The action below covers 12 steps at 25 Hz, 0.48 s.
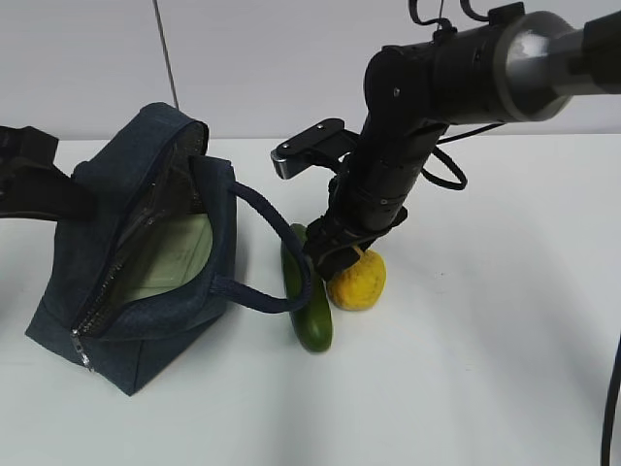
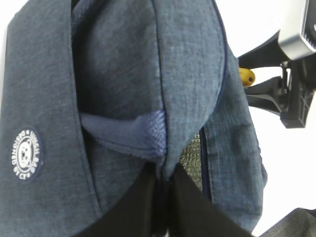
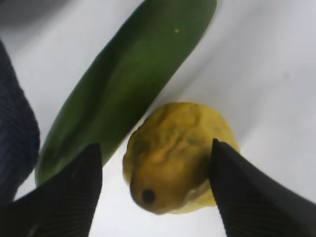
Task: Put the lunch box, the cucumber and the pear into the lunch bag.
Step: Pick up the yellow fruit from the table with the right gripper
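The lunch bag [image 1: 136,282] stands unzipped, the left gripper [image 2: 160,170] pinched on its fabric edge, and the lunch box [image 1: 179,254] already lies inside. Just right of the bag lies the cucumber [image 1: 309,291], stiff and probably slippery. Touching it, the pear [image 3: 177,153] sits between the right gripper's [image 3: 155,190] spread fingers; firm and rounded, it is best held across its wide belly.

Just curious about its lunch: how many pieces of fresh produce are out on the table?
2: a cucumber beside the lunch bag's strap, and a pear right of it. More may be hidden.
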Tool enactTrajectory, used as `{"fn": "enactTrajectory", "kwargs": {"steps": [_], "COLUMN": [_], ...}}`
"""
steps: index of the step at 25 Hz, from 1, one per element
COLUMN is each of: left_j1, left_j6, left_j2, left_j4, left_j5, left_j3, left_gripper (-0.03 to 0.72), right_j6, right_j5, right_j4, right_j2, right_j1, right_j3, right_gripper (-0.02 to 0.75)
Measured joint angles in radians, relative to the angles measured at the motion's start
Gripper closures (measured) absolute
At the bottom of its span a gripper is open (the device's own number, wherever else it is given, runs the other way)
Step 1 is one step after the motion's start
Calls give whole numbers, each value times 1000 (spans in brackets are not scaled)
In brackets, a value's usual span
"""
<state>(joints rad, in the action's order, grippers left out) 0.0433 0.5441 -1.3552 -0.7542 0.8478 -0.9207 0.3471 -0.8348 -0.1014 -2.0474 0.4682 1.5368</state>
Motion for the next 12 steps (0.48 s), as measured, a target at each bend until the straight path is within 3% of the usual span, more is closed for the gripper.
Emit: {"fn": "enactTrajectory", "kwargs": {"steps": [5,12], "left_j1": [0,0], "left_j6": [0,0], "left_j2": [0,0], "left_j4": [0,0], "left_j5": [0,1], "left_j3": [0,0], "left_gripper": [687,687], "right_j6": [0,-2], "right_j5": [2,3], "right_j4": [2,26], "right_j2": [-6,-19], "right_j1": [0,0], "right_j3": [10,19], "right_gripper": [216,359]}}
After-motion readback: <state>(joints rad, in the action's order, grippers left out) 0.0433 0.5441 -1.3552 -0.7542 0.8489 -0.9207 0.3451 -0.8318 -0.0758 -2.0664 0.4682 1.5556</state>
